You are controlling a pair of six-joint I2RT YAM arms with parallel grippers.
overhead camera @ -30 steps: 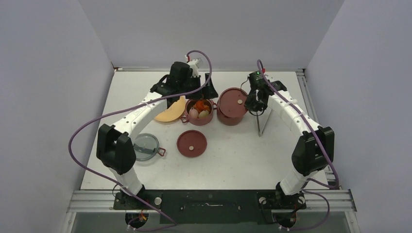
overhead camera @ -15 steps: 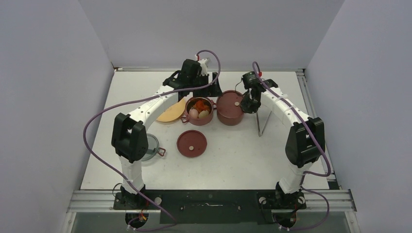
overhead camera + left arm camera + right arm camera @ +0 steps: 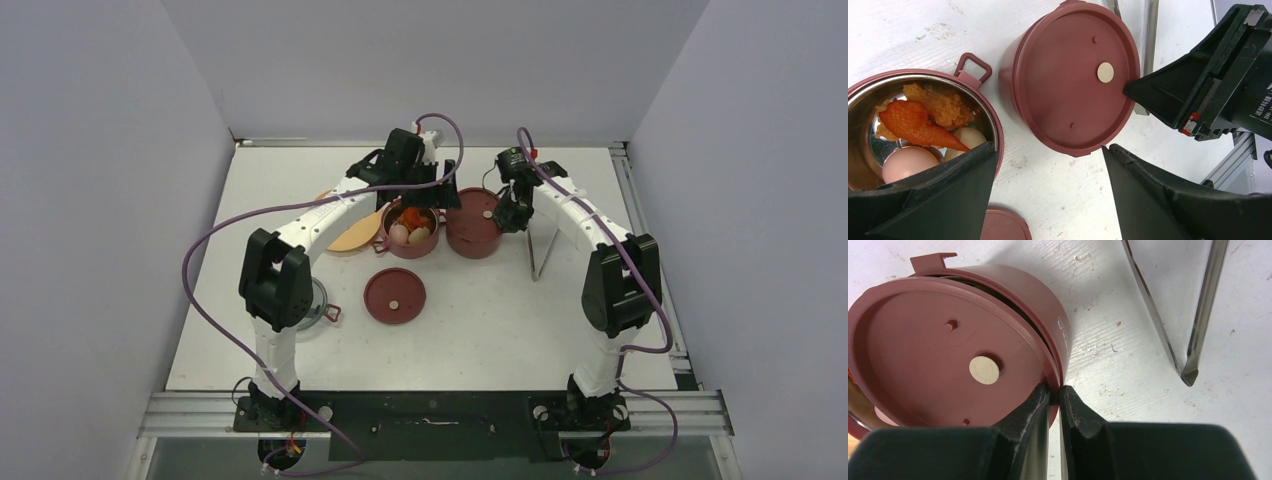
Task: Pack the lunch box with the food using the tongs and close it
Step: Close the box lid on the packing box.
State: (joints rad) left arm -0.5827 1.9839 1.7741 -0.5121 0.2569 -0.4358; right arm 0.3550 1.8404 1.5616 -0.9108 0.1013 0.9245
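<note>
The lunch box is in parts. One maroon container stands open with the food inside: a red piece, an orange-brown piece and two eggs. A second container to its right carries a flat maroon lid that sits slightly tilted. My right gripper is shut on that lid's right rim. My left gripper hangs open above the gap between the two containers, holding nothing. The silver tongs lie on the table to the right of the lidded container.
A loose maroon disc lid lies in front of the open container. The grey translucent lid is partly hidden by my left arm. A yellow-orange plate sits left of the open container.
My left arm has shifted slightly right above the two containers, and its jaws have narrowed a little. My right gripper has moved slightly down, still on the lid's rim.
</note>
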